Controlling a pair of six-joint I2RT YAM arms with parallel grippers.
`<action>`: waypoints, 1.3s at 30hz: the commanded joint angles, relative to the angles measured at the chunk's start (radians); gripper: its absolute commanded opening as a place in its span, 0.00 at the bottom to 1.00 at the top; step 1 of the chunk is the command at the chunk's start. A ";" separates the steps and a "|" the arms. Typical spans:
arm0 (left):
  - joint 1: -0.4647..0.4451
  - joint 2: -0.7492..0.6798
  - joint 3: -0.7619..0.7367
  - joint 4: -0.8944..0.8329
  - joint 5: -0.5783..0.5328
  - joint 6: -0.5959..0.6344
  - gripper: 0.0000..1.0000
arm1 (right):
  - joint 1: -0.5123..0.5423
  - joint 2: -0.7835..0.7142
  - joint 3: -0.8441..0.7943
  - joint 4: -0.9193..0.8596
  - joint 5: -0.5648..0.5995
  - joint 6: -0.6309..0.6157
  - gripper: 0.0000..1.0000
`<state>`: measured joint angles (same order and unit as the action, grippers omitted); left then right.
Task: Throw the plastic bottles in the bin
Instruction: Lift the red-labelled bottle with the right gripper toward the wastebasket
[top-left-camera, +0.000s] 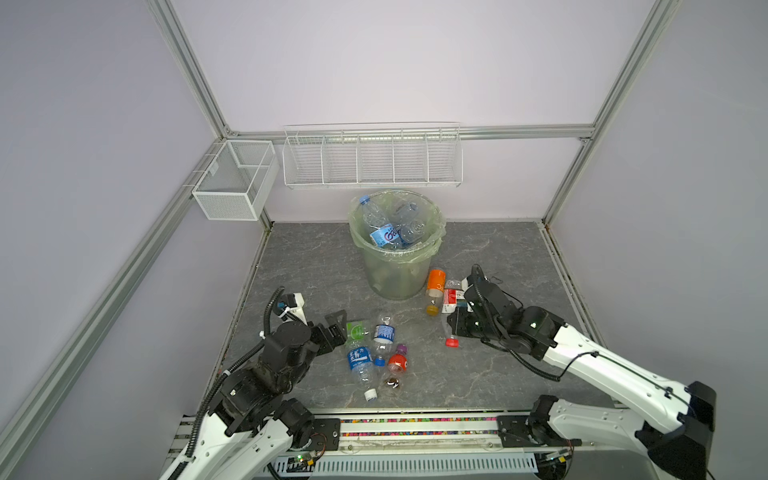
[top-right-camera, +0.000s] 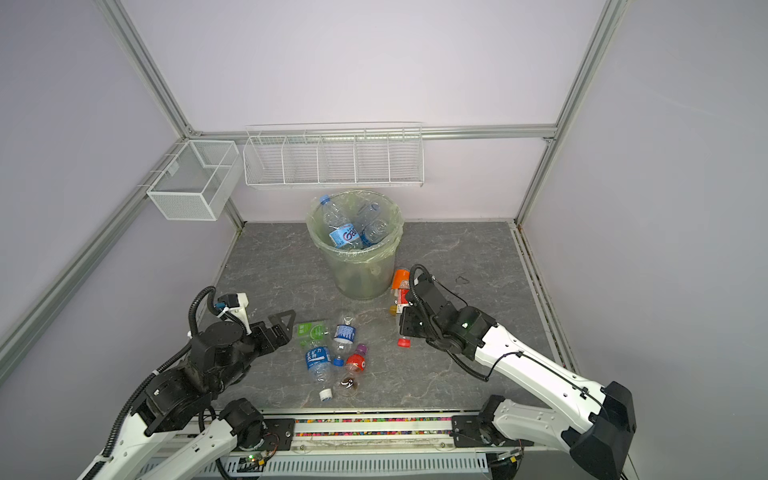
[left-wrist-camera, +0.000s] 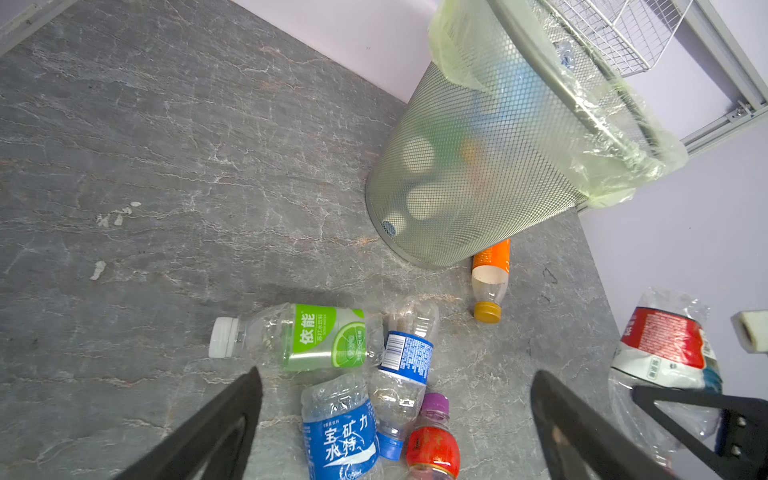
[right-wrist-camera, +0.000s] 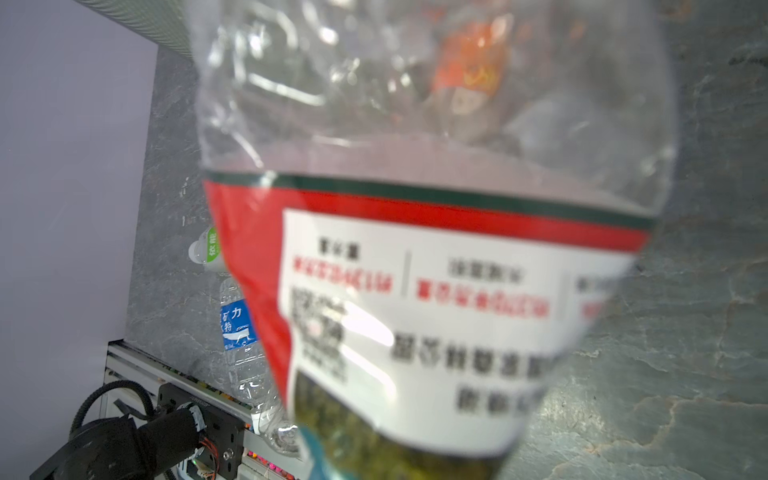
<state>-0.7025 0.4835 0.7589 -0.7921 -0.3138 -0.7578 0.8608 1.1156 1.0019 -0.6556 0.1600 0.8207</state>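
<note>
Tom: Grey stone table (top-left-camera: 316, 266), pale walls (top-left-camera: 415, 62). Where is the bin?

Mia: At the back, in the middle. The bin (top-left-camera: 395, 278) stands up straight, and some bottles (top-left-camera: 384, 235) lie inside it.

Tom: And the rest?

Mia: An orange bottle (top-left-camera: 435, 286) lies just beside the bin. A heap (top-left-camera: 359, 361) of bottles lies on the table near the front.

Tom: What about the grippers?

Mia: The left gripper (left-wrist-camera: 397, 374) is wide apart with nothing in it, just beside the heap. The right gripper (top-left-camera: 454, 323) is squeezed tight on the red bottle (right-wrist-camera: 436, 270), round its middle.

Tom: Is that one off the table?

Mia: I can't tell.

Tom: Is it heavy?

Mia: I think not. It looks empty, thin and crumpled, so it should be light and squashy. The clear skin may be slippery too.

Tom: Where would you grab the next one?

Mia: I would take the green bottle (left-wrist-camera: 324, 336) across its label, where it is fat. Squeeze softly, or it may pop out.
</note>
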 joint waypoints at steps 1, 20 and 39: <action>-0.005 -0.019 -0.021 -0.032 -0.012 -0.018 1.00 | 0.014 0.014 0.063 -0.024 0.022 -0.083 0.06; -0.005 -0.090 -0.123 -0.072 0.021 -0.084 1.00 | 0.034 0.178 0.465 -0.174 0.112 -0.304 0.06; -0.014 -0.143 -0.181 -0.084 0.099 -0.137 0.98 | 0.034 0.468 1.040 -0.294 0.099 -0.450 0.07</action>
<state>-0.7120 0.3607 0.5819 -0.8474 -0.2150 -0.8803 0.8875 1.5414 1.9732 -0.9173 0.2760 0.4076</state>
